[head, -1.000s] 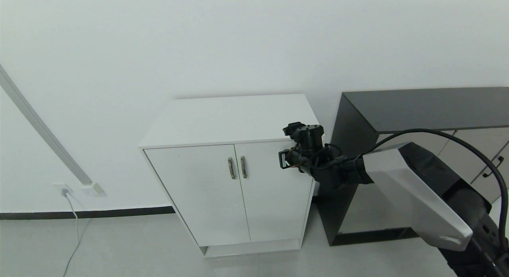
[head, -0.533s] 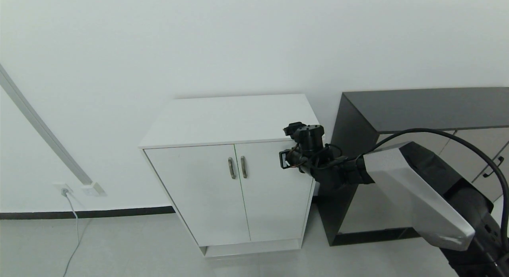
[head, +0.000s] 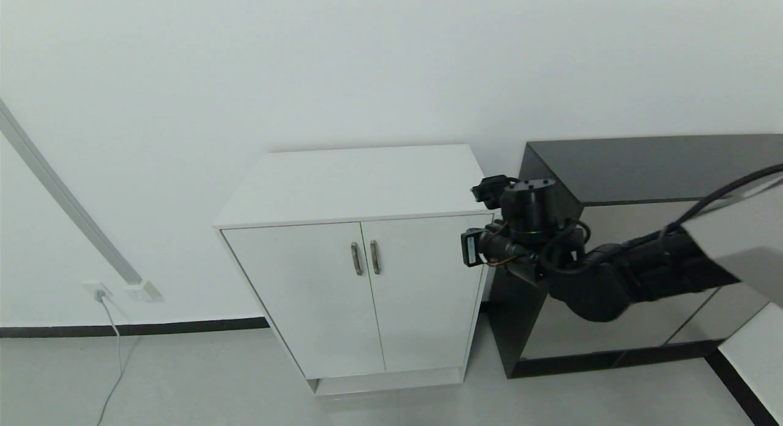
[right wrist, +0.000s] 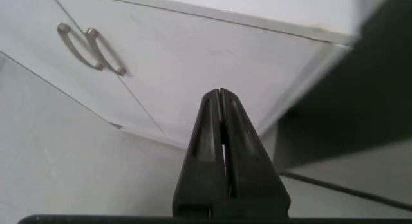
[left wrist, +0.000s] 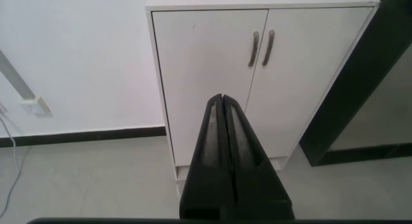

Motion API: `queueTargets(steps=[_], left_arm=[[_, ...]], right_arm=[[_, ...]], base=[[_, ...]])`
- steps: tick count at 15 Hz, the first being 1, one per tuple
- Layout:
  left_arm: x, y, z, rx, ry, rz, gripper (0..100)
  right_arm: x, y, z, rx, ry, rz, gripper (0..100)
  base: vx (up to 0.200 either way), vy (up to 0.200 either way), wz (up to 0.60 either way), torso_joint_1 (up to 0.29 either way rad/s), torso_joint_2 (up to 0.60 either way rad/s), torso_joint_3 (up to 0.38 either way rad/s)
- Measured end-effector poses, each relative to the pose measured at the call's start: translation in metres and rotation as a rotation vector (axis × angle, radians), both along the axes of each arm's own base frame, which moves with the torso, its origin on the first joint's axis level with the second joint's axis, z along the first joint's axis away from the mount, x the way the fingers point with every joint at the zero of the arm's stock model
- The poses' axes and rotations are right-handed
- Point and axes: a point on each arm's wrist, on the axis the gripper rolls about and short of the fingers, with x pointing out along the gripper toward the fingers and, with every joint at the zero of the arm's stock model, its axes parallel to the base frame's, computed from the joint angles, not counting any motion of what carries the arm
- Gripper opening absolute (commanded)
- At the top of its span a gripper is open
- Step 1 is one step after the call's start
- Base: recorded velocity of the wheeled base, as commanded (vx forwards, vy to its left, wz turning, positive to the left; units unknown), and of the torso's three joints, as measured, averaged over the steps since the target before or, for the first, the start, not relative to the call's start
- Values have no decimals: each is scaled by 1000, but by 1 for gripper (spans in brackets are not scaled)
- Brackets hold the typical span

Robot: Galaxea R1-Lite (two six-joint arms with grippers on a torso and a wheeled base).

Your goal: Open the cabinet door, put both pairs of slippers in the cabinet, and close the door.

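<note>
Pincers, two, both clenched on nothing. We list the left pincer [left wrist: 223,99] with its fingers pressed flat together, held out before the cabinet [head: 355,181] and well apart from it. We list the right pincer [right wrist: 221,94] the same way, fingers closed tight with no item between them. It points towards the cabinet's right front edge.

Right arm [head: 612,279]: we see it stretched in from the right, its wrist hanging by the cabinet's upper right front corner. We cannot tell whether it touches the panel.

Cabinet: white, standing on the floor [head: 183,383] against the wall [head: 367,59]. We count two doors, the left door [head: 306,297] and the right door [head: 422,291], both shut and meeting at a centre seam. The left handle [head: 356,258] and the right handle [head: 374,257] are slim metal bars, upright, one on either side of that seam.

Other items we note:
- dark cabinet [head: 642,166], just to the right of the white one
- wall socket [head: 96,289] low on the left, with a cable [head: 116,352] trailing to the floor
- slanted cable duct [head: 61,199] on the wall
- black skirting strip [head: 153,328]
</note>
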Motion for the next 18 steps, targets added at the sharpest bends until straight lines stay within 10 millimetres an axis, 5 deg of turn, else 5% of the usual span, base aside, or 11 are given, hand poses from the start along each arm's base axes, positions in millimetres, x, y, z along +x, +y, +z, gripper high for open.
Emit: queueTargets(steps=[4,9,13,18], left_arm=[[0,0,0,0,0,0,0],[0,0,0,0,0,0,0],[0,0,0,0,0,0,0],[0,0,0,0,0,1,0]], right_arm=[[-71,-80,27,-18,-12,-152,0],[-158,-198,15,-56,-11,-564,0],[-245,-228,-18,-38,-29,-624,0],[-322,-238,-49,-34,-83,-555,0]], base=[[0,0,0,0,0,0],[0,0,0,0,0,0],[0,0,0,0,0,0],[0,0,0,0,0,0]])
